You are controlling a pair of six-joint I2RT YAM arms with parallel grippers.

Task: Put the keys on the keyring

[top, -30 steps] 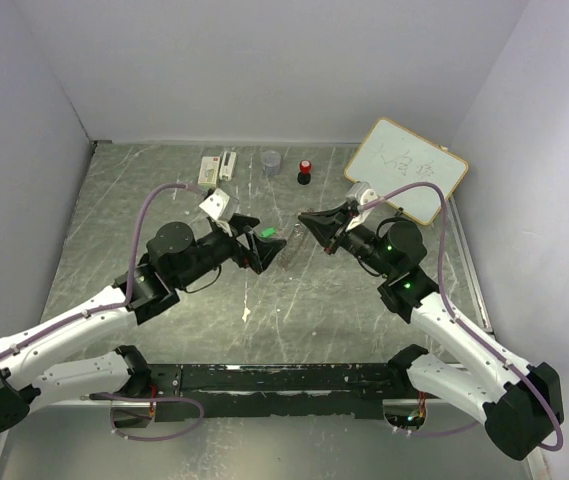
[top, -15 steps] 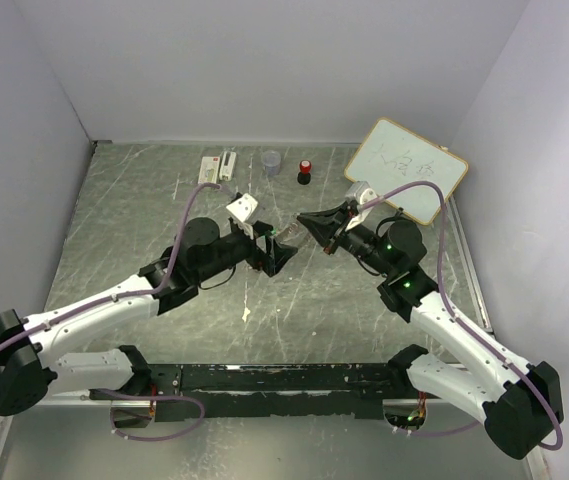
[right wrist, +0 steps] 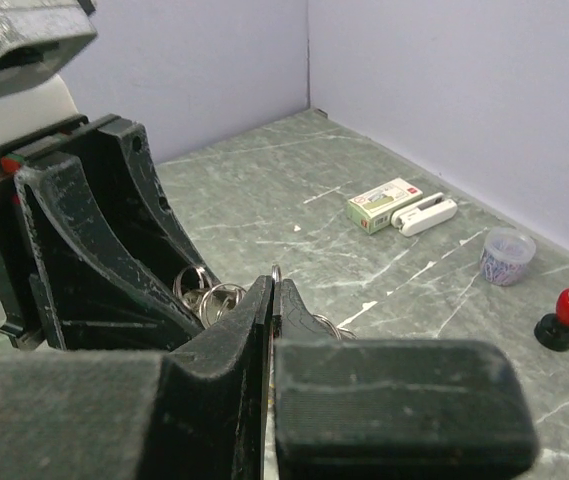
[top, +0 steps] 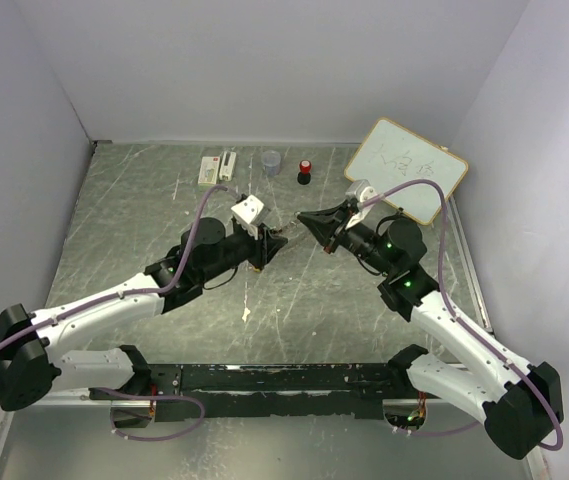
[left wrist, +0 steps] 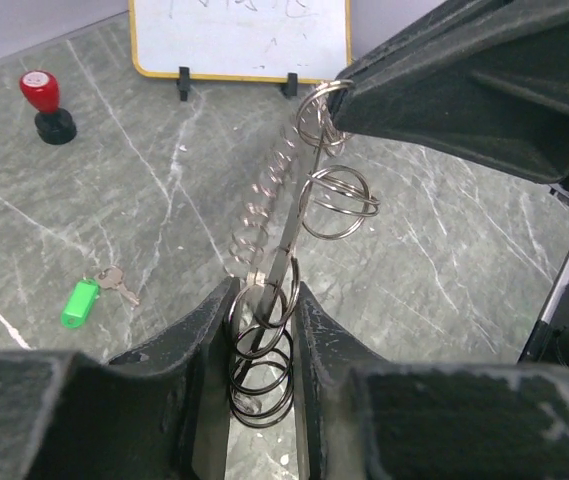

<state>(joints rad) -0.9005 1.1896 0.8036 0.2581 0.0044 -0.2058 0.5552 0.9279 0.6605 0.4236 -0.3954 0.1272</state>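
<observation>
The keyring (left wrist: 291, 225), a thin silvery hoop fringed with small wire loops, stands edge-on above the worktop (left wrist: 444, 260), clenched at its top by the right hand (right wrist: 272, 295) and pinched lower down by the left hand (left wrist: 264, 300). The green key (left wrist: 81, 301) lies on the worktop below, off to the left hand's left, probably nearer that arm.

Lighting was even, diffuse, fairly bright. Shadows were faint, short. Table (top: 124, 200) gave mild sheen. Wrist views' near foreground was soft.
</observation>
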